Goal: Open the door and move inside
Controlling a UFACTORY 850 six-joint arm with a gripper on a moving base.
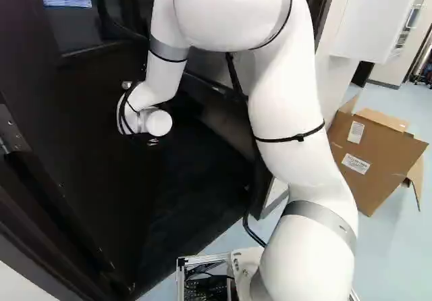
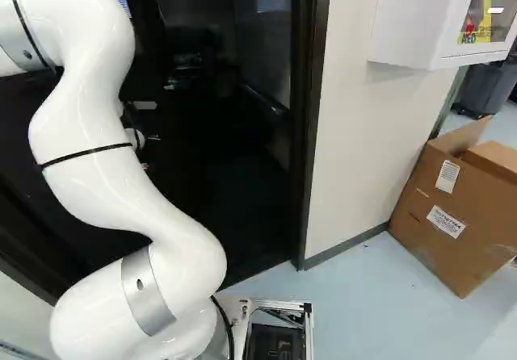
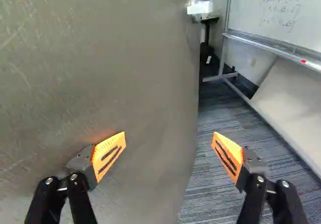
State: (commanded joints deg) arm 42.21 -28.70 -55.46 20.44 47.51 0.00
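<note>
- Robot arm (image 2: 121, 166) would do best pressing the ajar door (image 3: 100, 73) steadily inward near its free edge, base following slowly, clear of the frame (image 2: 311, 118).
- Black gripper (image 3: 169, 137) gapes, grasping nothing; door spans one finger's side ahead, handle (image 3: 200, 7) farther on, carpet (image 3: 215, 184) showing past the edge.

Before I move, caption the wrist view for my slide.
Open gripper at a scuffed door, one finger before its face, the other beyond its edge, whiteboard and carpet behind.

Bright floor (image 2: 363, 295), near-black shadow inside the doorway (image 2: 307, 150)
</note>
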